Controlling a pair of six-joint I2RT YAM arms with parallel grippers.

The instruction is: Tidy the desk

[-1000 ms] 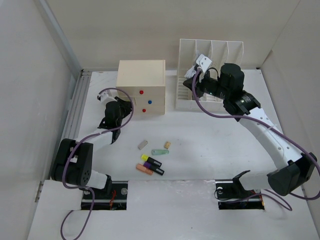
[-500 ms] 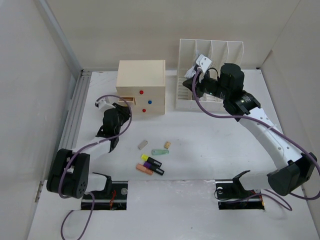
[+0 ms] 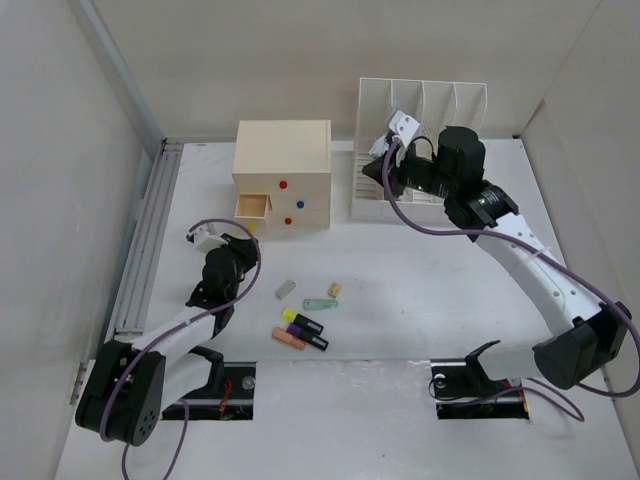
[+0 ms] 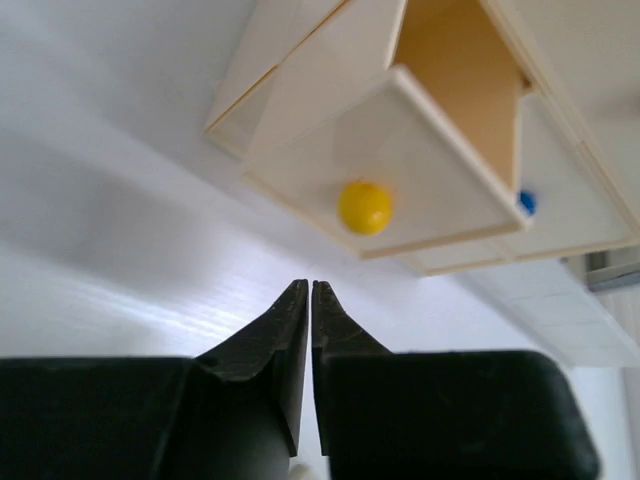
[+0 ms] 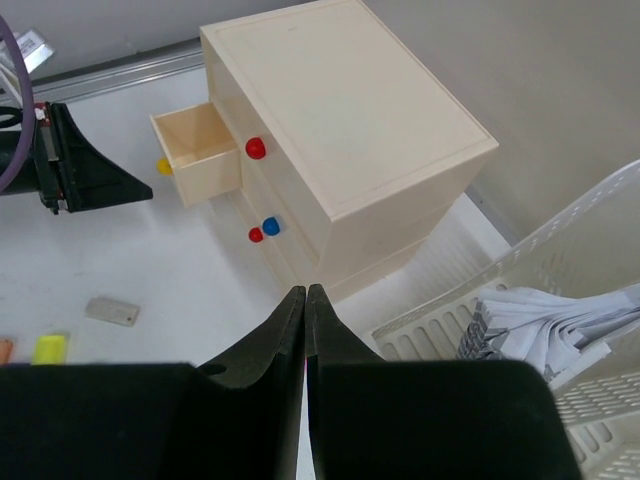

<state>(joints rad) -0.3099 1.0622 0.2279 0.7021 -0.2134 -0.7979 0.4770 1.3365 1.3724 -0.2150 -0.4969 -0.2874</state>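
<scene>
White desk point(image 3: 420, 300) spans beneath both arms, highlighters point(image 3: 303, 323) loose mid-surface, yellow-knobbed drawer point(image 3: 252, 206) standing open; left claw point(image 4: 311, 296) and right claw point(image 5: 305, 297) are both pressed together, empty, so gathering likely comes next, needing opened fingers.

You see a cream wooden four-drawer box point(image 3: 283, 160), its yellow-knobbed drawer point(image 3: 250, 206) standing open; beside it, a white slotted plastic file rack point(image 3: 440, 105) holding folded papers point(image 5: 545, 315); before the box, three highlighter pens point(image 3: 305, 322) lie clustered.
</scene>
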